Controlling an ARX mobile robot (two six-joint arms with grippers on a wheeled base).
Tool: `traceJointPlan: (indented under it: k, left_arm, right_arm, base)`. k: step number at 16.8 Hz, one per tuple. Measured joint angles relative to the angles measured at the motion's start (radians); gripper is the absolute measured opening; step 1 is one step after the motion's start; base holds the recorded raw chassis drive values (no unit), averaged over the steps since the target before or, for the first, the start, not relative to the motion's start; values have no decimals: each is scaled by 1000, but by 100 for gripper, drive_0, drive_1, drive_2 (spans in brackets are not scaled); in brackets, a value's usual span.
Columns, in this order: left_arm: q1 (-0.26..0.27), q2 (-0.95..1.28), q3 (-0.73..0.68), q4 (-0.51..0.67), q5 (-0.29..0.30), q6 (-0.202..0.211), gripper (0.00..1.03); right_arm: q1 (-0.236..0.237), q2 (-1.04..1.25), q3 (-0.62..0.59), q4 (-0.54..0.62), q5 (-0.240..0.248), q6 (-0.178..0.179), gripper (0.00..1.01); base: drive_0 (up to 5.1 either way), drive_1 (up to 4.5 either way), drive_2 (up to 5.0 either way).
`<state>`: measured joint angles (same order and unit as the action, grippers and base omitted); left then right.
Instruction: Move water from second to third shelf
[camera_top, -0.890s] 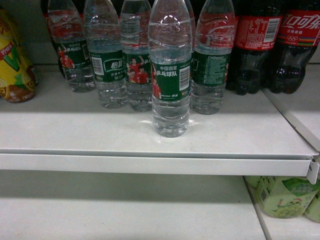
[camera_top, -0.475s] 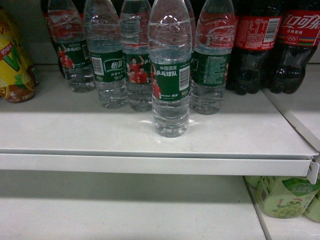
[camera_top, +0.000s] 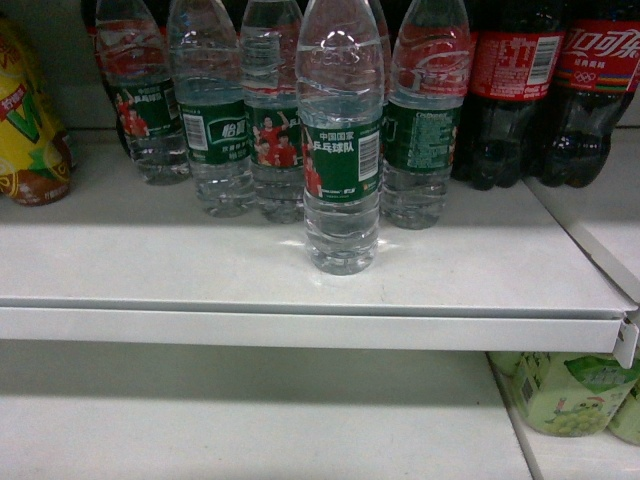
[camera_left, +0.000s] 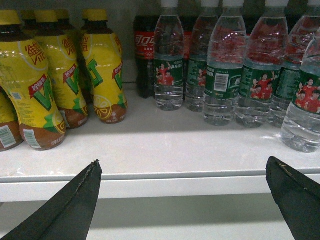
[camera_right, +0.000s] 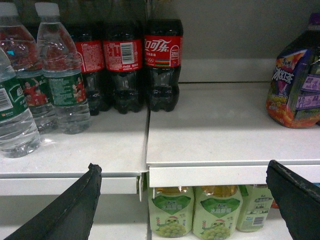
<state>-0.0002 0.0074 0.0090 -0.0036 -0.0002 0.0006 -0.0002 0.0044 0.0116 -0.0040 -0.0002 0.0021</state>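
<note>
Yellow drinks (camera_top: 30, 130): we see them at the shelf's left end, well apart from our target; nothing to disturb there.
Left gripper (camera_left: 185, 195): we hold it spread wide, empty, low in front of the shelf edge (camera_top: 300, 328).
Water bottle (camera_top: 342, 140): it stands upright alone, forward of the row of like bottles (camera_top: 215, 110), near the shelf's front.
Approach: we judge the grasp not yet begun; we should come in level, straddle the ribbed body below the label, and close gently so it neither tips nor nudges the row behind.
Cola bottles (camera_top: 545, 80): just right of the water row; we keep clear.
Right gripper (camera_right: 185, 195): also wide, carrying nothing.
Green drinks (camera_right: 192, 210): on the shelf below, at right.
</note>
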Motion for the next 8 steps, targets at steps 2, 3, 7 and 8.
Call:
traceJointPlan:
  k: [2,3,7,8]
  left_arm:
    - [0,0,0,0,0,0,98]
    - [0,0,0,0,0,0,98]
    - [0,0,0,0,0,0,98]
    - [0,0,0,0,0,0,98]
  right_arm:
    - [0,0,0,0,0,0,98]
    - [0,0,0,0,0,0,98]
    - [0,0,0,-3,0,0,98]
    - [-19,43,18,-59,-33,41,98]
  base:
    - [0,0,0]
    - [0,0,0]
    - [0,0,0]
    - [0,0,0]
